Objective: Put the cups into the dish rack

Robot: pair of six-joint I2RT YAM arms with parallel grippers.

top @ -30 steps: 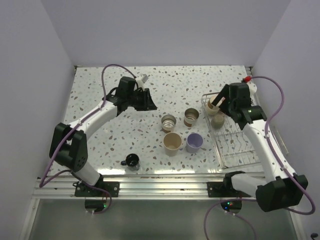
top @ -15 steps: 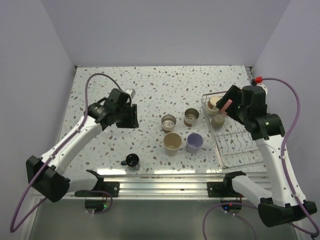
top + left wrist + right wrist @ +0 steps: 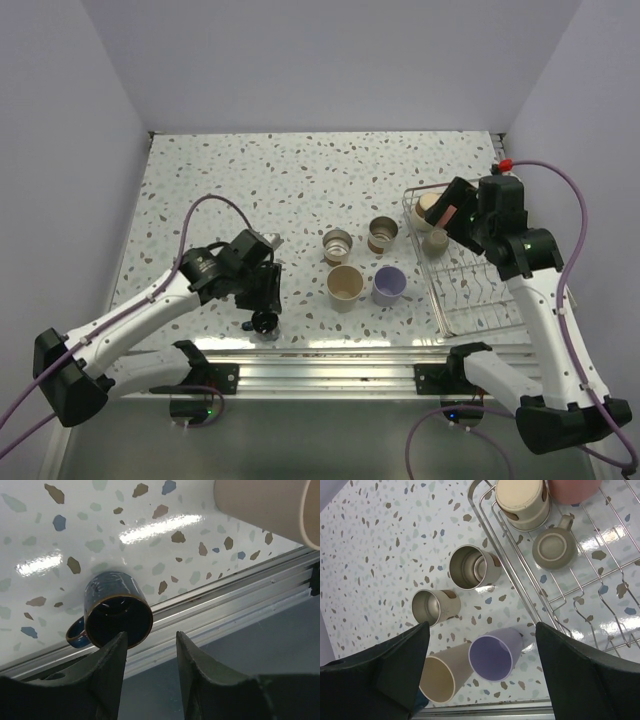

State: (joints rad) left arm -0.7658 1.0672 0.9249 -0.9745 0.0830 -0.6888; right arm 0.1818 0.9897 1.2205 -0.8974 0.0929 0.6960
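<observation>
Scene: speckled worktop [image 3: 200,190] seen from above, with five cups standing loose on it and three in the dish rack [image 3: 480,290] at its right side.

Dish rack, far end: a beige cup [image 3: 522,500] set base up. A red-pink cup [image 3: 570,489] lies just beside it, cut by the frame edge. A small beige mug [image 3: 550,549] sits base up, next toward the arms.

Steel cups: left steel cup [image 3: 431,607] and right steel cup [image 3: 472,567], both mouth up, near each other at mid-worktop, left of the rack.

Tan cup [image 3: 442,675]: mouth up, nearer the arms than the steel pair.

Lavender cup [image 3: 495,655]: mouth up, just beside the tan cup, between it and the rack.

Dark blue cup [image 3: 117,615]: mouth up with its handle to the left, by the worktop's near edge and close to the metal rail [image 3: 225,600]. It is well apart from the other cups.

Left pincer [image 3: 150,639]: fingers apart, low over the near edge. The dark blue cup's rim lies at the tip of the left-hand finger in the wrist view, partly in the gap. Contact cannot be told.

Right pincer [image 3: 481,627]: fingers wide apart, raised above the rack's far end, clear of every cup.
</observation>
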